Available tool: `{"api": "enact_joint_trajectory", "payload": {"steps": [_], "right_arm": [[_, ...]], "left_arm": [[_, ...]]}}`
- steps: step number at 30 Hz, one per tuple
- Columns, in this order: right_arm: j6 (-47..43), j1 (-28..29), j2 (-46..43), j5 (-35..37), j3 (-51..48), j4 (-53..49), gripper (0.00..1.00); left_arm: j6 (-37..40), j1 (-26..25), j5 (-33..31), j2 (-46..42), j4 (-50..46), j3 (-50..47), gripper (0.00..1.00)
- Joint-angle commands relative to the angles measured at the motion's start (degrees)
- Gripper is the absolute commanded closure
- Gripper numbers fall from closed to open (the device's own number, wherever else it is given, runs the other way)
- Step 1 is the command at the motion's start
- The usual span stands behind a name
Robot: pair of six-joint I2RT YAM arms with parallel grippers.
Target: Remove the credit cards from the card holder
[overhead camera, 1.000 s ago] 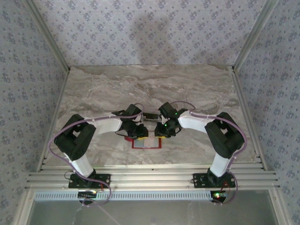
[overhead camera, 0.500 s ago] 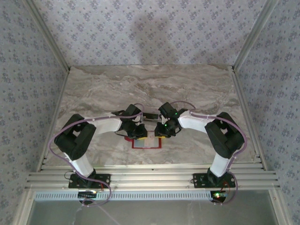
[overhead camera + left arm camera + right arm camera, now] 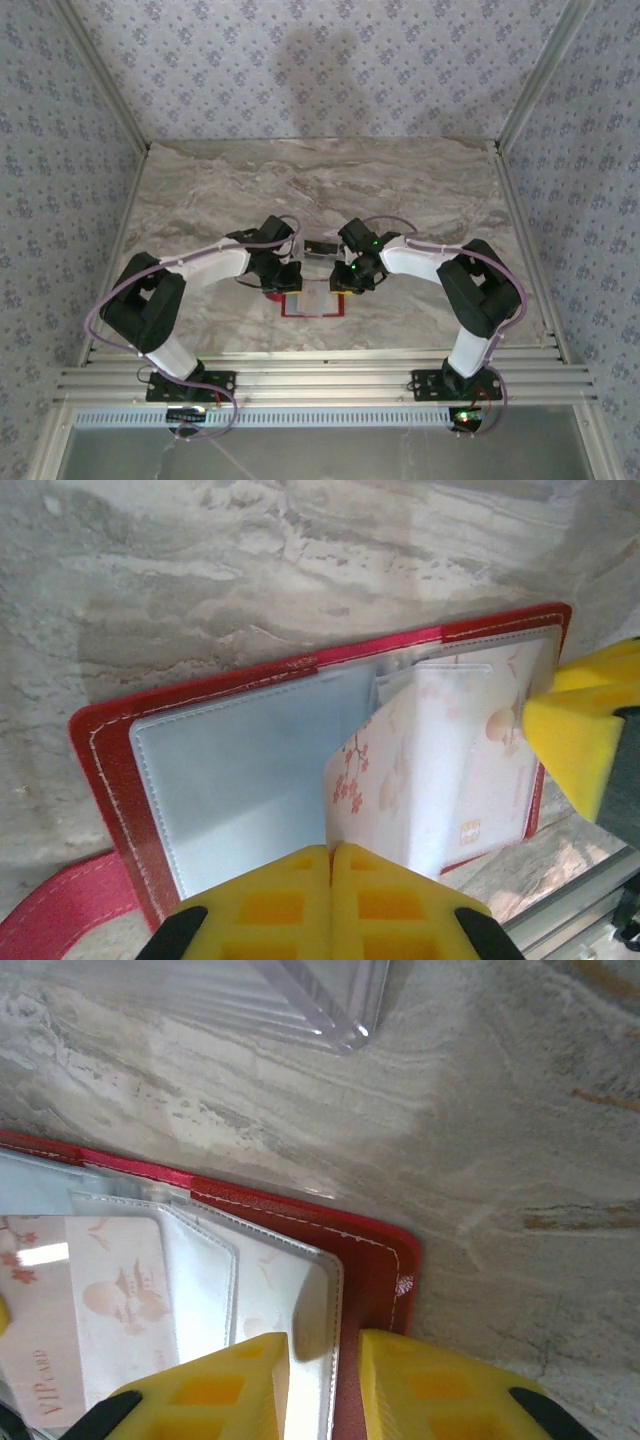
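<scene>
Pinching 1 credit card (image 3: 415,770), left gripper (image 3: 331,852) jaws; right wrist reads "VIP".

The strap (image 3: 55,910) of the card holder (image 3: 100,770) is cut off bottom-left.

At the lower left of the right wrist frame, a pale blossom-printed card (image 3: 110,1300) is showing "VIP CARD" in small letters running up its lower corner. In the left wrist frame, another blossom-printed card (image 3: 495,770) is carrying a small orange mark at lower right, too small to read.
</scene>
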Motion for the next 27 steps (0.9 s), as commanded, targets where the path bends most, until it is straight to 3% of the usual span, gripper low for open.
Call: {"api": "enact_joint_trajectory", "payload": {"steps": [1,7,13,20,27], "right_arm": [[-0.4,0.3,0.3,2.3,0.0,-3.6,0.73],[-0.5,0.1,-0.1,2.4,0.3,-4.1,0.73],[-1.1,-0.3,-0.7,2.5,0.4,-4.8,0.73],[-1.7,-0.6,-2.9,3.8,0.5,-6.9,0.73],[-1.8,-2.5,-7.4,5.3,0.4,-10.9,0.73]], "left_arm": [[7.1,0.2,-2.9,-1.2,-9.4,3.9,0.95],[18.7,-0.8,-4.3,0.1,-18.8,10.9,0.99],[29.9,-1.9,-11.0,5.0,-29.7,21.1,1.0],[41.2,-2.6,-15.3,9.1,-34.1,30.6,1.0],[61.6,-6.6,-16.7,12.6,-39.9,35.6,1.0]]}}
